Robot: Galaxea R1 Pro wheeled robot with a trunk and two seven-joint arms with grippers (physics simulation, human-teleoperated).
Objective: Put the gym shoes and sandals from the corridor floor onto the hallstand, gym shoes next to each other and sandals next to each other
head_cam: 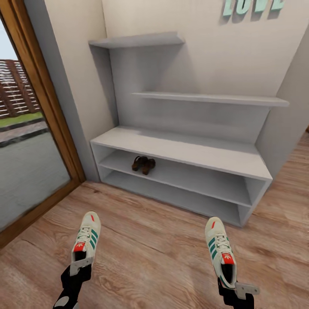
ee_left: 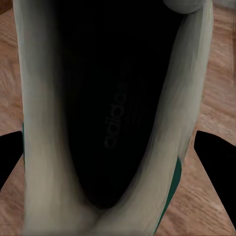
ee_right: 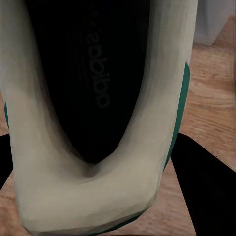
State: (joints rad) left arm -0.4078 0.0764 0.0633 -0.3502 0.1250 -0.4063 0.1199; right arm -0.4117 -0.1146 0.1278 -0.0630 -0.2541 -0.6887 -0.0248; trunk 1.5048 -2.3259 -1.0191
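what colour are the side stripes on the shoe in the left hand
Green, on the cream gym shoe held by the left hand; clearest in the head view.

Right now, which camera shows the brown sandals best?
The head view: the two sandals sit side by side on the hallstand's upper open shelf. Both wrist views look into a held gym shoe, with floor around it.

Home corridor: hallstand (head_cam: pixel 184 150), plank floor (head_cam: pixel 150 244), glass door (head_cam: pixel 25 141)

2 white sneakers (head_cam: pixel 86 240) (head_cam: pixel 220 251) held above the floor (head_cam: pixel 150 249); 2 brown sandals (head_cam: pixel 143 164) side by side on the rack's (head_cam: pixel 180 148) upper shelf.
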